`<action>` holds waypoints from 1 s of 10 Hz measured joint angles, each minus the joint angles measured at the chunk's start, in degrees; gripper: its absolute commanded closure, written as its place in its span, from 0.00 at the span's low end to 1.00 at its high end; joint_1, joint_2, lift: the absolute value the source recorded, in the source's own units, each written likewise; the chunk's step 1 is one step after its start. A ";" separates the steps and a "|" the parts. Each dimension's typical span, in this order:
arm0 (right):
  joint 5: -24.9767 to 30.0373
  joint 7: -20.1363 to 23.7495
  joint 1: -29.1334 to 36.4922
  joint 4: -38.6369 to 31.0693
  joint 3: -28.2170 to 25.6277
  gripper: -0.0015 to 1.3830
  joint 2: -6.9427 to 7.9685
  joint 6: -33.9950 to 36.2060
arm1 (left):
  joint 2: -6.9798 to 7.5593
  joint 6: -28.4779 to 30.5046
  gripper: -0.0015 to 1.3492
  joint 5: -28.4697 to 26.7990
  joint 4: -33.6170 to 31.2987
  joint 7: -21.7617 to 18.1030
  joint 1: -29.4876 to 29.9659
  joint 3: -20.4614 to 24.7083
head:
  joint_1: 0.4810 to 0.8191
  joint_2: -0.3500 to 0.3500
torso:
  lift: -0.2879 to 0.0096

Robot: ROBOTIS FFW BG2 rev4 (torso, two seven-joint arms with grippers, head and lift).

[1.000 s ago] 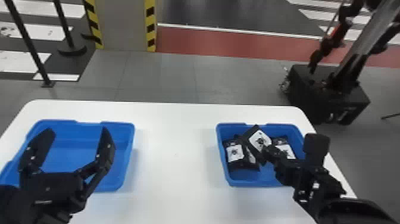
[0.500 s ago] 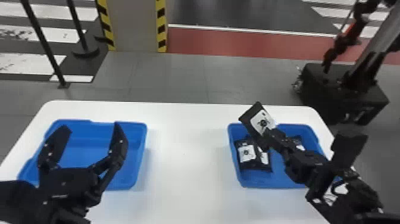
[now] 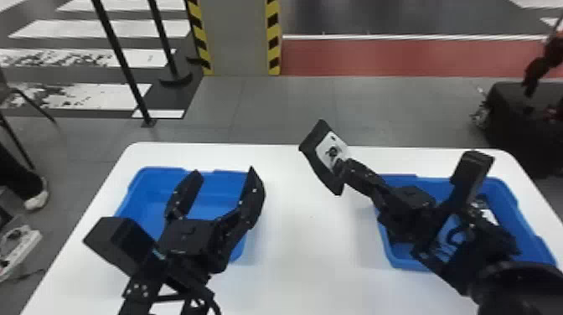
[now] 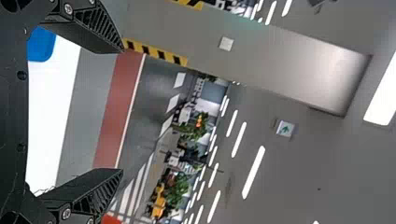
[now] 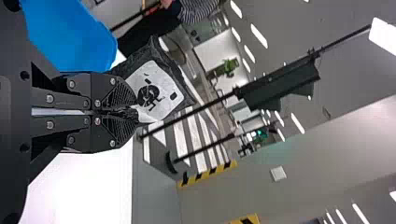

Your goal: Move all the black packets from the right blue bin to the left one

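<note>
Step in hand, as judged: transfer of one packet from right to left, with the lift done and the placing outstanding. Nearest, the white table [image 3: 310, 238] carries both bins. The left arm comes in at the near left; its left gripper [image 3: 225, 171] stands wide apart and empty above the left bin [image 3: 151, 209]. No packet is seen in the uncovered part of that bin. At the near right, the right arm reaches over the right bin [image 3: 402, 260], where at least one further packet [image 3: 488, 214] lies toward the right side; the arm hides much of the floor, so no full count can be given. Farther out, the right gripper [image 5: 134, 110] is closed on one edge of the black packet [image 3: 321, 151], held tilted, label showing, above the table between the bins. The next move calls for carrying it left to the open left gripper and handing it over. The left gripper waits there to take the packet. The edge grip could let the packet swing or slip. Further trips appear necessary.
</note>
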 measured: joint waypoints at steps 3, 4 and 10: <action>-5.84 0.44 -1.71 0.43 9.07 0.81 -1.26 1.28 | 0.15 2.16 0.09 0.15 -0.09 -1.22 -1.19 0.40 | 0.63 0.76 | 0.60; -6.82 0.57 -2.13 1.28 11.06 0.81 -1.47 1.38 | 0.06 1.57 0.09 0.52 -0.09 -1.25 -1.16 0.53 | 0.63 0.81 | 0.60; -9.31 0.98 -4.09 2.60 15.93 0.81 -2.06 1.40 | -0.27 1.69 0.79 2.75 1.91 -2.36 -1.81 0.73 | 0.63 0.88 | 0.60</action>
